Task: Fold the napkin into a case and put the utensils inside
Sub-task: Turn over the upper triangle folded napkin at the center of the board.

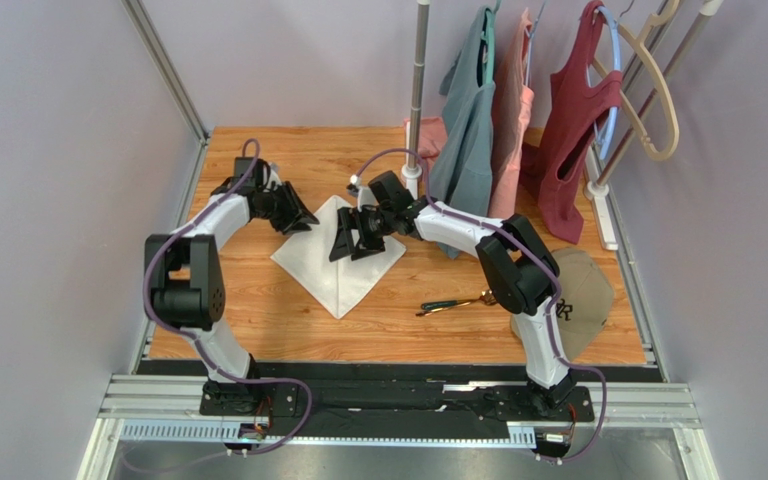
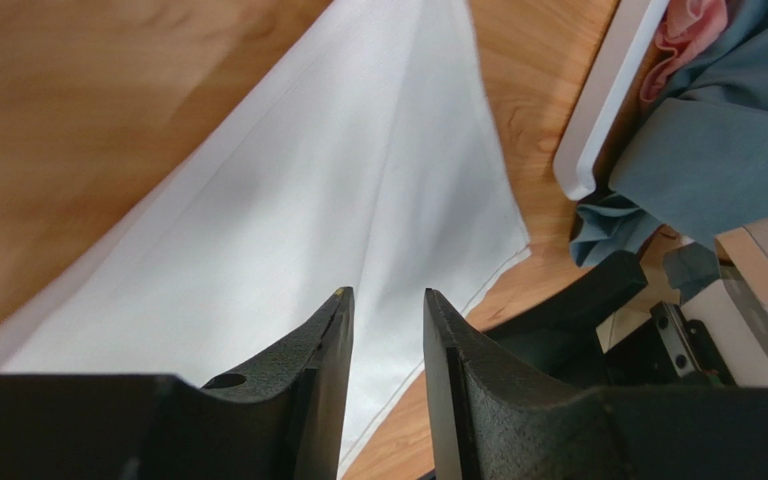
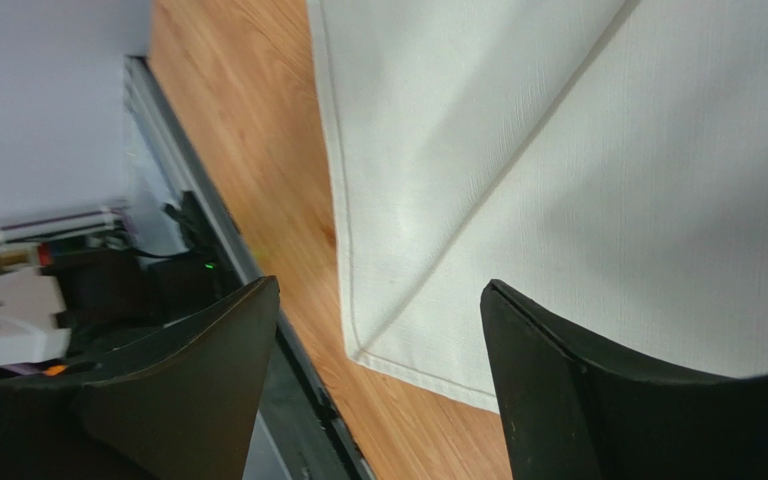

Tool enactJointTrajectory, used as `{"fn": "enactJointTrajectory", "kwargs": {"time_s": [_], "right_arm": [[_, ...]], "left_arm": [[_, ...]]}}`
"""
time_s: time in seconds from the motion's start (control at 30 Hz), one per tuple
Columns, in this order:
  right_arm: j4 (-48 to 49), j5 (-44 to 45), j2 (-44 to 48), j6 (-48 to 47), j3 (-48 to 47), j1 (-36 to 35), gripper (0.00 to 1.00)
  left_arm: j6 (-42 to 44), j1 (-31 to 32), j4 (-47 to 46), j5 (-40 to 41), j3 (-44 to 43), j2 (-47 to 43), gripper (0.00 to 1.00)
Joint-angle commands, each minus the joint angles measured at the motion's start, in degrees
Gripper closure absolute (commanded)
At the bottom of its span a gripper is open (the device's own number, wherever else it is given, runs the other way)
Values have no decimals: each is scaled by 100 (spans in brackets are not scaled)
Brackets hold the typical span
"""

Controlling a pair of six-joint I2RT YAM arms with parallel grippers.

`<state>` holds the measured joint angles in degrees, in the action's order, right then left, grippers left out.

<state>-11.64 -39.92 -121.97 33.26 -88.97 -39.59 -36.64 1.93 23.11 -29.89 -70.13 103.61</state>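
1. Left claw (image 1: pixel 299 219) hovers low at the napkin's (image 1: pixel 338 268) upper left edge, its jaws a narrow gap apart and holding nothing; in the left wrist view the white cloth shows through that gap.
2. Right claw (image 1: pixel 353 250) is over the napkin's middle with its jaws spread wide, also holding nothing.
3. The napkin lies flat on the wooden desk (image 1: pixel 258 320), turned like a diamond, with one corner pointing toward the arm bases.
4. A straight fold line runs across the cloth in the right wrist view, and a stitched hem follows its edge.
5. The utensils (image 1: pixel 455 301) lie together on the bare desk to the right of the napkin, apart from it, beside the right arm.
6. A tan cap (image 1: pixel 586 300) sits at the right edge of the desk.
7. Shirts (image 1: pixel 488 110) hang on hangers at the back.
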Motion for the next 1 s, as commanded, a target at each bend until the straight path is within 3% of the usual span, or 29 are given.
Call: {"fn": "enactJointTrajectory", "kwargs": {"time_s": [0.0, 0.07, 0.1, 0.2, 0.43, 0.63, 0.97], "right_arm": [[-1673, 1798, 446, -1935, -323, -671, 21], [-1745, 2355, 612, -2366, -183, -1074, 20], [-1737, 2766, 674, -2489, -121, -1207, 18], [-1999, 3497, 789, -2894, -182, -1638, 16], [-2598, 4387, 789, -3097, -490, -1991, 15], [-2589, 4335, 930, -3044, -332, -1991, 15], [-2317, 4071, 912, -2869, -191, -1991, 16]], "left_arm": [[105, -579, 877, 887, 840, -1481, 53], [192, -711, 1132, 1195, 974, -1738, 46], [227, -712, 1482, 1588, 957, -1861, 26], [193, -747, 1880, 1995, 966, -1854, 21], [-141, -765, 2039, 2224, 641, -923, 30], [-475, -756, 1460, 2409, 948, -825, 36], [-370, -572, 1275, 2839, 808, -368, 36]]}}
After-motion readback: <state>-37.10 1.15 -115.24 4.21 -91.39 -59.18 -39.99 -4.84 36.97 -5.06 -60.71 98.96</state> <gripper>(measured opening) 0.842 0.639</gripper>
